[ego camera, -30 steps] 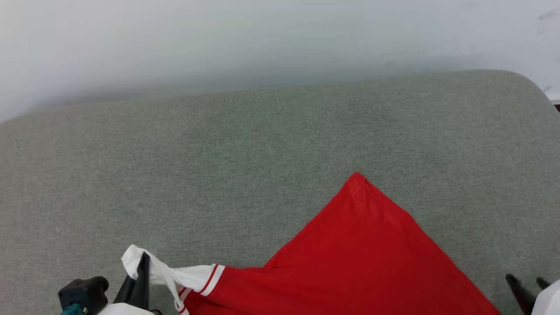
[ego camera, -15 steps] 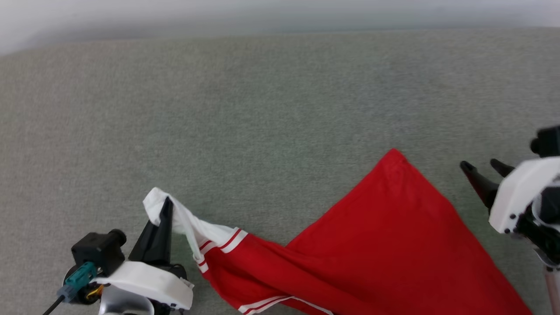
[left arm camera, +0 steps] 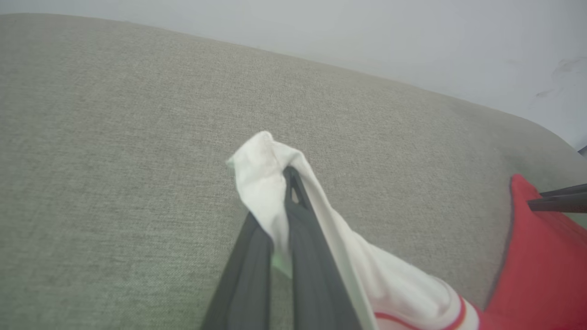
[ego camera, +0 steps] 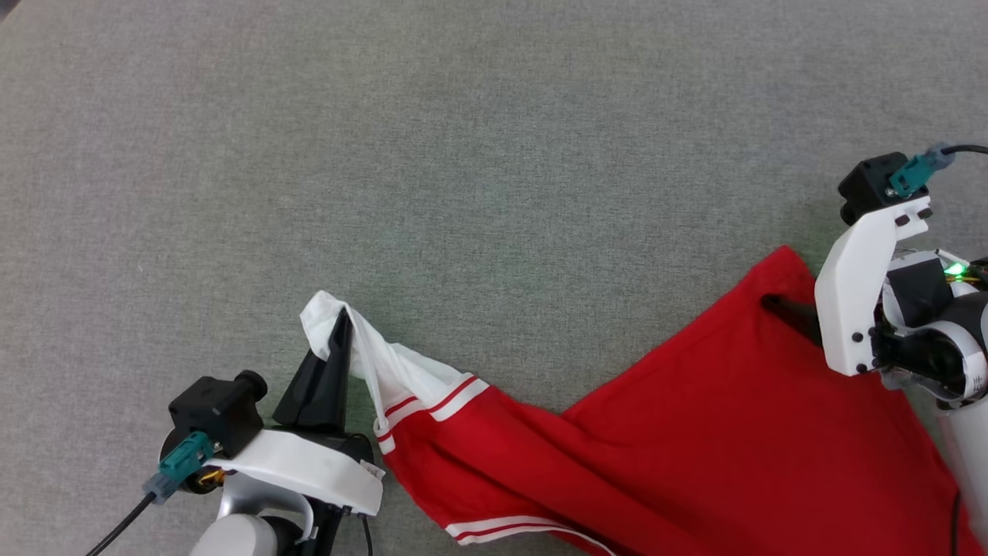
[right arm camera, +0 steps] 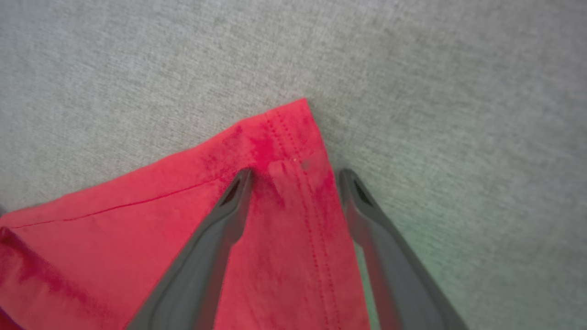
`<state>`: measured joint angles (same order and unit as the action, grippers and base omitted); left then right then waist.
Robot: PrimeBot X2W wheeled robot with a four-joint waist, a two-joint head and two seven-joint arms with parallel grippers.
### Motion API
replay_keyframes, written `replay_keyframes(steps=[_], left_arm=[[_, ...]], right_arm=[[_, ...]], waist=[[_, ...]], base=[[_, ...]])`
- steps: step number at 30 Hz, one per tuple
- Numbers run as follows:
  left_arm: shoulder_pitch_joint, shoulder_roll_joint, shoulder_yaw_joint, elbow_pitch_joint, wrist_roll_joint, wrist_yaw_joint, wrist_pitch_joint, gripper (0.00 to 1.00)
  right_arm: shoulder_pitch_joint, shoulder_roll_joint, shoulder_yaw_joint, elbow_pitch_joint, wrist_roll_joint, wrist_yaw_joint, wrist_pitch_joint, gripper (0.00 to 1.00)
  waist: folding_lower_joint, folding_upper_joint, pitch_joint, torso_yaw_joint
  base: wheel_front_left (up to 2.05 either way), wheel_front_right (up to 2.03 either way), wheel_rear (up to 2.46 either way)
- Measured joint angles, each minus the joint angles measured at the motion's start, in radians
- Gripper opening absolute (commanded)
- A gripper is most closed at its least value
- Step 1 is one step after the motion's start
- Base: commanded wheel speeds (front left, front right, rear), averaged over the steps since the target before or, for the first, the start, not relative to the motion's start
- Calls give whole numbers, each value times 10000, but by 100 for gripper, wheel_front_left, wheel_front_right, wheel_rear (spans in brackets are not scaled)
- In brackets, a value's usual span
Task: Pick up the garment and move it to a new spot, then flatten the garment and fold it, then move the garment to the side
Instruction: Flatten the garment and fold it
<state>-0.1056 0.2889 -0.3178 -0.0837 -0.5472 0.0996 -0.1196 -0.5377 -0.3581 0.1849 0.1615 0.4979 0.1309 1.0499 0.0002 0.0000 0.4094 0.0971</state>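
Red jersey pinned by one sleeve on grey upholstery

Thin red fabric of the jersey (ego camera: 695,448) lies creased across the near right part of the upholstery (ego camera: 494,154). Its white sleeve (ego camera: 386,367), edged with red-and-white striped trim (ego camera: 440,394), is pulled out to the left. The left hand (ego camera: 340,324) is clamped tight on the sleeve's bunched end. The right hand (right arm camera: 296,173) is spread wide, gripping nothing. One fingertip is on the stitched hem corner (right arm camera: 293,133) and the other is just off its edge.

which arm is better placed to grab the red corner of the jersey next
Right. The right jaws stand open astride the red corner, one finger on the cloth and one just off its edge. The left jaws are shut on the white sleeve.
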Motion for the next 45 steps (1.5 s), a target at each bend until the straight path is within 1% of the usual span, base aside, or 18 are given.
replay_keyframes(steps=[2, 3, 4, 5, 6, 7, 10, 12, 15, 20, 24, 28, 32, 35, 38, 43, 45], left_arm=[[-57, -36, -33, 130, -6, -31, -61, 0], [-80, -56, -46, 186, -15, -48, -75, 0], [-117, -67, -61, 249, -29, -94, -86, 0], [-152, -82, -63, 295, -31, -107, -125, 0], [-178, -88, -59, 343, -38, -115, -151, 0], [-181, -65, -42, 589, -107, -121, -173, 0], [-177, 100, 121, 652, -121, -88, -161, 0], [-197, 255, 282, 629, -222, -73, -86, 0], [-512, 564, 405, 640, -213, -123, 136, 0], [-1734, 1193, 485, 957, -190, -548, 719, 0], [-3092, 1392, 506, 1279, -186, -754, 1227, 0], [-4831, 1444, 702, 2077, -382, -1064, 1482, 0], [-6693, 1455, 746, 3164, -359, -1342, 1613, 0], [-8187, 1499, 765, 3954, -232, -1440, 1689, 0], [-9762, 1544, 755, 4669, 17, -1530, 1595, 0], [-12109, 1695, 859, 5616, 343, -1532, 1350, 0], [-12956, 1781, 922, 5927, 435, -1565, 1218, 0]], right_arm=[[-127, -107, 196, 165, 136, 0, 165, 100], [-186, -155, 244, 236, 226, 0, 219, 45], [-234, -207, 314, 288, 301, -2, 251, 11], [-290, -247, 384, 349, 380, -2, 293, 0], [-346, -267, 451, 416, 495, -4, 299, 0], [-364, -320, 867, 650, 755, -2, -31, 0], [-337, -387, 1089, 706, 731, 0, -696, 0], [-340, -435, 1087, 708, 537, 2, -1371, 0], [-360, -529, 913, 840, 238, 0, -2054, 0], [-483, -458, 495, 1179, -100, 0, -2755, 0], [-917, -393, 253, 1302, -391, 2, -2966, 0], [-1654, -290, 67, 1358, -625, 2, -3223, 0], [-2637, -290, -96, 1411, -949, 2, -3475, 0], [-3582, -286, -324, 1413, -1241, 6, -3825, 0], [-4555, -228, -598, 1413, -1668, 8, -4335, 0], [-6186, -2, -1037, 1515, -2316, 8, -5185, 0], [-6808, 92, -1066, 1607, -2558, 10, -5559, 0]], waist=[[0, 0, 94, 82], [-1, 0, 129, 114], [-1, 0, 148, 138], [0, 0, 148, 147], [-1, 0, 133, 144], [0, 0, -175, 100], [0, 0, -549, 36], [0, 0, -872, -23], [-1, 0, -1423, -122], [-1, 0, -2401, -348], [-2, 0, -3020, -591], [-2, 0, -3220, -964], [-3, 0, -2989, -1189], [-2, 0, -2575, -1268], [-2, 0, -2033, -1347], [-1, 0, -988, -1473], [-1, 0, -544, -1531]], base=[[0, 0, 0], [0, 0, 0], [0, 0, 0], [0, 0, 0], [0, 0, 0], [0, 0, 0], [0, 0, 0], [0, 0, 0], [0, 0, 0], [0, 0, 0], [0, 0, 0], [0, 0, 0], [0, 0, 0], [0, 0, 0], [0, 0, 0], [0, 0, 0], [0, 0, 0]])
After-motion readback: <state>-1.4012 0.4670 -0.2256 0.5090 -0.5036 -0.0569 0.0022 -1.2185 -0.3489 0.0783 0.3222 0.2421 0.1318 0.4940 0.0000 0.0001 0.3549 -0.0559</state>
